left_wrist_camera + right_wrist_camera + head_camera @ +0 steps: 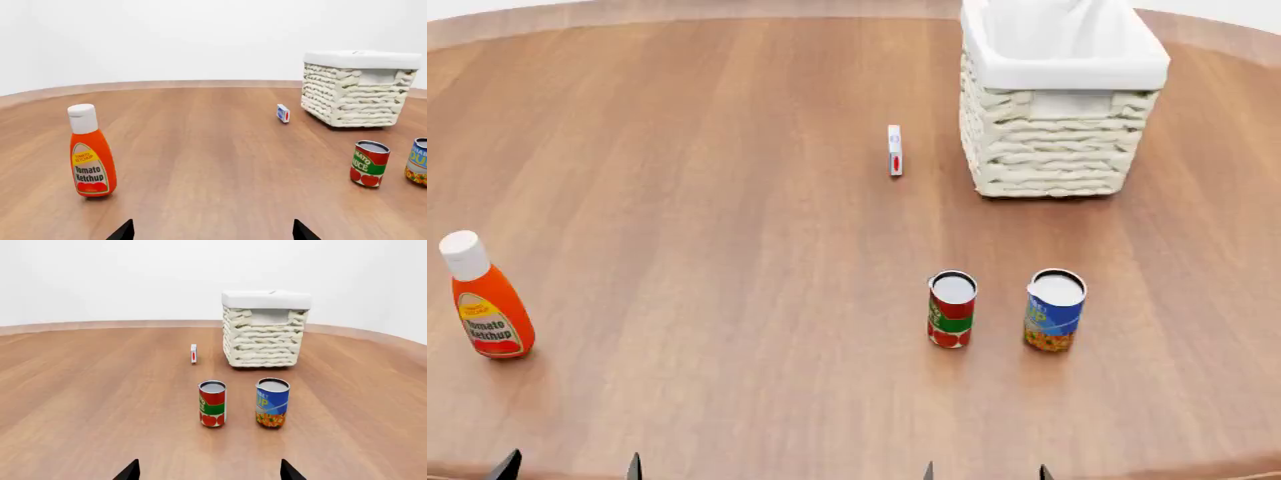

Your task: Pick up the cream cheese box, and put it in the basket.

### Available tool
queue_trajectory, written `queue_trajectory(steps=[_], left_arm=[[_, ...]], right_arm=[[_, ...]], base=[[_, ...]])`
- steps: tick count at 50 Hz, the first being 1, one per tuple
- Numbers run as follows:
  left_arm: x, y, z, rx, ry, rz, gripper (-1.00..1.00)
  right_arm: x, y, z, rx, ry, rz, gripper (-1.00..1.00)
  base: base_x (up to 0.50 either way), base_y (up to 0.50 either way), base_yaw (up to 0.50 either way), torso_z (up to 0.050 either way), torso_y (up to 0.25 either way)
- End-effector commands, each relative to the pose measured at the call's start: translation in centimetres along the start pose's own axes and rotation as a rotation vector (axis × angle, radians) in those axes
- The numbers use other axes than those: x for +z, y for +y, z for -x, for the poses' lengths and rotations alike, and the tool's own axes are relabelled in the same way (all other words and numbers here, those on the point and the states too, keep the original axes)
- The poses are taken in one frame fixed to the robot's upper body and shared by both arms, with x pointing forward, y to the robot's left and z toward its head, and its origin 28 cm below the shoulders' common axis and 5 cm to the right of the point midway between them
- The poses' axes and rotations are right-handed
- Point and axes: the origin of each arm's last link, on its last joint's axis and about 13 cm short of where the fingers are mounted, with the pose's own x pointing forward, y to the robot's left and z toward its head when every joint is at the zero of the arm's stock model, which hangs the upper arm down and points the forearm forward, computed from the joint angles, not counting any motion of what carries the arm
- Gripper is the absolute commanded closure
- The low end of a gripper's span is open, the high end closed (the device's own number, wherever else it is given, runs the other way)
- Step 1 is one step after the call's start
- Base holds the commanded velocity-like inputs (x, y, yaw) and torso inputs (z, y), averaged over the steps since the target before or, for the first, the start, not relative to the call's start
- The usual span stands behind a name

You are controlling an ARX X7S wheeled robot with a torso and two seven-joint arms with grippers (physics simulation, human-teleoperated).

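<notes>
The cream cheese box [894, 150] is a thin white box with a red mark, standing on its edge on the wooden table just left of the basket [1054, 150]; it also shows as the box [283, 113] and the box [193, 353]. The basket [265, 335] is cream wicker with a white liner, seen too as the basket [353, 90]. My left gripper [570, 467] and right gripper [985, 472] sit at the near table edge, far from the box. Both are open with nothing between the fingertips: left gripper [212, 232], right gripper [209, 471].
A tomato ketchup bottle [485, 297] stands at the near left. A red-and-green can [952, 309] and a blue can [1054, 309] stand side by side between my right gripper and the basket. The round wooden table [721, 200] curves away behind the basket.
</notes>
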Motion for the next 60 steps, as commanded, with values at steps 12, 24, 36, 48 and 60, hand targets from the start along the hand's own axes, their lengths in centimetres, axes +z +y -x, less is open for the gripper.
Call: queue_trajectory(steps=[12,24,36,48,60], left_arm=[[0.3,-0.1,0.1,-0.008,-0.021,-0.025,-1.00],[4.7,-0.3,1.6,-0.035,-0.169,-0.016,-1.00],[11.1,-0.3,4.8,-0.038,-0.428,-0.021,-1.00],[14.5,0.1,7.1,-0.037,-0.562,0.027,-1.00],[14.8,0.0,7.5,-0.037,-0.583,0.011,-1.00]], right_arm=[[0.1,0.1,-0.1,-0.007,0.005,0.003,-1.00],[5.0,0.3,1.2,-0.005,-0.157,0.054,-1.00],[11.5,1.1,4.1,0.038,-0.376,0.062,-1.00],[14.3,1.5,6.0,0.059,-0.472,0.061,-1.00],[14.8,1.6,6.4,0.061,-0.490,0.053,-1.00]], base=[[0.00,0.00,0.00,0.000,0.000],[0.00,0.00,0.00,0.000,0.000],[0.00,0.00,0.00,0.000,0.000],[0.00,0.00,0.00,0.000,0.000],[0.00,0.00,0.00,0.000,0.000]])
